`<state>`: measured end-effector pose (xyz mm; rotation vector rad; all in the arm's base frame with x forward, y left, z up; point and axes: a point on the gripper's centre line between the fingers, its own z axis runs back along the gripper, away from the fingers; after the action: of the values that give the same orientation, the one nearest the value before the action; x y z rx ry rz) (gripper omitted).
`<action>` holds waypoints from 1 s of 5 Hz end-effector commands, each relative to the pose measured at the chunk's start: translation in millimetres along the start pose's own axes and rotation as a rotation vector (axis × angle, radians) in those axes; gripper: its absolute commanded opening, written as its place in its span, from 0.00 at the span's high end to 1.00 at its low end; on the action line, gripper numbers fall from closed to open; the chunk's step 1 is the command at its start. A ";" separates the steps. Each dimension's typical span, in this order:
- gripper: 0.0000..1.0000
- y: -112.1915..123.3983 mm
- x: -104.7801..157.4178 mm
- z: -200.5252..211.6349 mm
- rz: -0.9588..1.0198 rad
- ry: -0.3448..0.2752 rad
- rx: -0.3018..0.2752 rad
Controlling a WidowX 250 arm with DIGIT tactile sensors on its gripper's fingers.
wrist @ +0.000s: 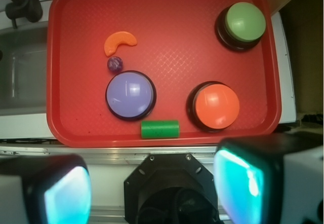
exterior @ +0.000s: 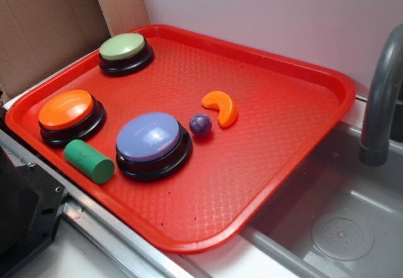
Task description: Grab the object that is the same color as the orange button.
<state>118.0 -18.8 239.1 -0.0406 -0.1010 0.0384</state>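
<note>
— 6 things sit on the red tray (wrist: 162,133), yes?

— 6, as I count them from my wrist view: 3 domed buttons on black bases, 1 green cylinder (wrist: 160,129), 1 small purple ball (wrist: 115,64) and 1 orange crescent (wrist: 119,42).

— Where is the crescent?

— It lies flat on the tray, toward the side by the sink (exterior: 340,227), its 2 tips pointing at the purple ball. The ball is just beside it but not touching, and the ball in turn sits next to the lavender-blue button (wrist: 130,94).

— And the orange button (wrist: 216,106)?

— Near the tray's front edge, well apart from the crescent, with the lavender-blue button between them. The green cylinder lies on its side along the front rim, between those 2 buttons. The pale green button (wrist: 245,22) is in the far corner, by the cardboard (exterior: 44,26).

— What are your fingers doing?

— My 2 fingers (wrist: 152,183) are spread wide apart and hold nothing. I see both pads (wrist: 238,183) blurred at the bottom of my wrist view, hanging high above the metal rail in front of the tray, off the tray itself. In the exterior view they do not show.

— Anything else nearby?

— A grey faucet (exterior: 381,95) stands over the sink beside the tray.
</note>
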 end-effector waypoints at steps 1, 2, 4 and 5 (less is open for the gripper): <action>0.00 -21.2 45.5 -33.6 0.409 -0.038 -0.097; 0.00 -23.4 72.1 -55.2 0.629 -0.091 -0.140; 0.00 -35.4 122.6 -110.4 0.817 -0.164 -0.092; 0.00 -41.4 138.9 -132.0 0.816 -0.195 -0.045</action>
<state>260.1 -63.2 105.2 -0.0786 -0.2225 0.8600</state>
